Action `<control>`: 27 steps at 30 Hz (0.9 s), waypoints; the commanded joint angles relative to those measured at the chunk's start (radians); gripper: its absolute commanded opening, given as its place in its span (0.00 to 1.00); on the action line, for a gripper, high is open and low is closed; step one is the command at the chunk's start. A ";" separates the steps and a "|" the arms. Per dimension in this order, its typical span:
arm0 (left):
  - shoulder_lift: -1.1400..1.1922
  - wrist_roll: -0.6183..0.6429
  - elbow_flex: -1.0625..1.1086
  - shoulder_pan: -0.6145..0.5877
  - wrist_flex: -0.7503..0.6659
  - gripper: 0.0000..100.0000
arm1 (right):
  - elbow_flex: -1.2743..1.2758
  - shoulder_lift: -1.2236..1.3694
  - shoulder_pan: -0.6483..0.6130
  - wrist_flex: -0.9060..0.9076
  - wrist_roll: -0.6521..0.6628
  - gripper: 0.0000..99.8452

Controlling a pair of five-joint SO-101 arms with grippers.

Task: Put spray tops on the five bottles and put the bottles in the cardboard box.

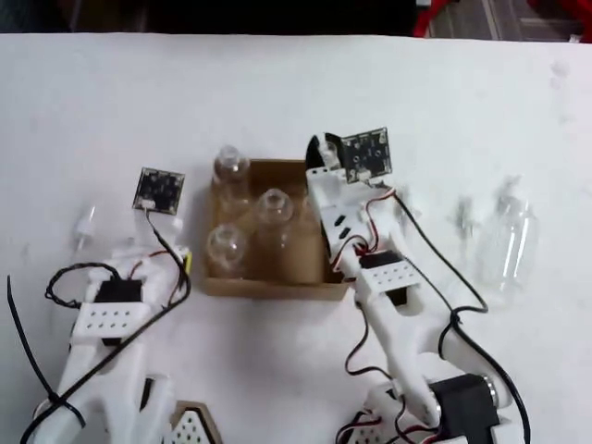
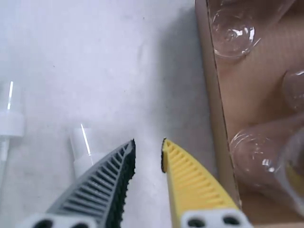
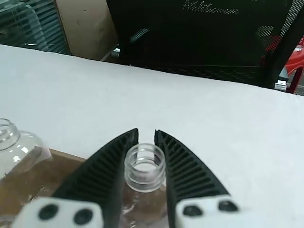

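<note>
Right tool (image 3: 146, 133) clamps one bottle (image 3: 145, 172) at the box (image 1: 277, 288) that holds three more; left tool (image 2: 148, 142) apart near two spray tops (image 2: 80, 141).

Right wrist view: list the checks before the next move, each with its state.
1. Right tool shut on the clear plastic bottle at its neck: ok.
2. Spray top on that bottle: not ok, neck bare.
3. That bottle inside the brown cardboard box: cannot tell.
4. Left tool open, empty: ok.
5. White plastic spray top lying near that tool: ok.
6. Tops on other bottles in box: not ok.
</note>
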 commanded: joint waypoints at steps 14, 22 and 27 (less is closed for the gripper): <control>-0.002 0.005 -0.006 0.010 -0.021 0.09 | -0.041 0.099 -0.005 -0.102 0.017 0.02; -0.002 0.005 -0.006 0.010 -0.021 0.09 | -0.052 0.120 -0.012 -0.119 0.071 0.03; -0.002 0.005 -0.006 0.010 -0.021 0.09 | -0.051 0.116 -0.012 -0.116 0.068 0.15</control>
